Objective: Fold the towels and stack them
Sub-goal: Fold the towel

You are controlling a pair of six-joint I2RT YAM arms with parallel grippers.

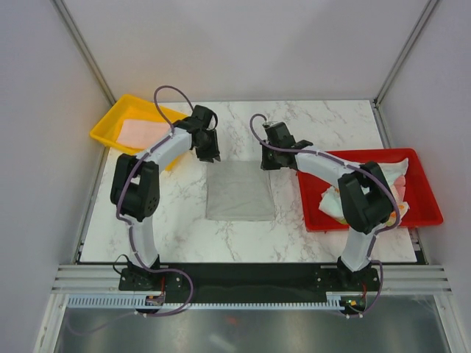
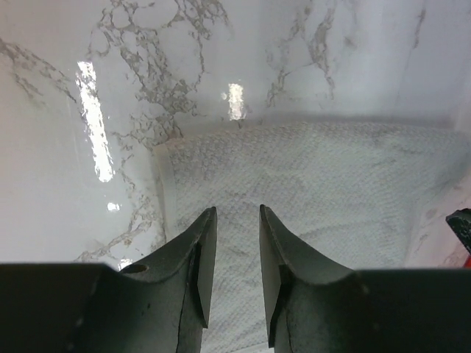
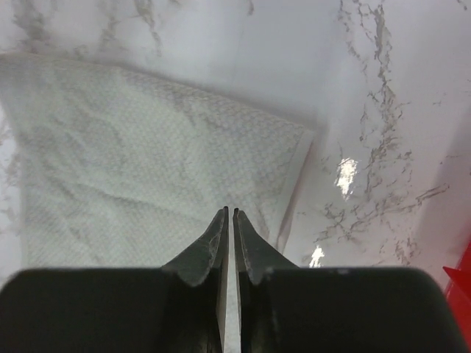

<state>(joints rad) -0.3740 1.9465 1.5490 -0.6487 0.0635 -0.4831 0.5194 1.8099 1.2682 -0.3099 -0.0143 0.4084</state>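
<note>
While both arms reach from the near edge toward the far one, we judge the step in hand to be the first fold of the grey towel (image 1: 240,193), which lies flat and squared near the middle of the table (image 1: 324,121).

Left gripper (image 1: 209,151): poised over the towel's far-left corner, fingers (image 2: 206,243) spread a little with a clear gap and nothing between them. We think it is placed there to take that corner.

Right gripper (image 1: 270,159): above the far-right corner, fingers (image 3: 218,243) pressed together, with no cloth seen between them.

These paired corner stations would suit lifting the far hem and carrying it to the near hem.

Grey towel, material: soft cloth with a fine waffle or diamond weave and a plain flat band along the hem. The corners are crisp. Whether it is already doubled we cannot tell.

Pale pink towel (image 1: 140,132): lies flat in the yellow tray (image 1: 104,129) at the far-left corner, presumably the stacking place.

Unfolded towels (image 1: 331,202): a crumpled heap, cream with orange print and perhaps some mint, too tangled to count. They sit in the red tray (image 1: 421,193) along the right edge, presumably the supply.

Trays: rigid glossy plastic, shallow and rimmed.

Table top: polished white marble pattern with grey veins, mirroring the lamps.
</note>
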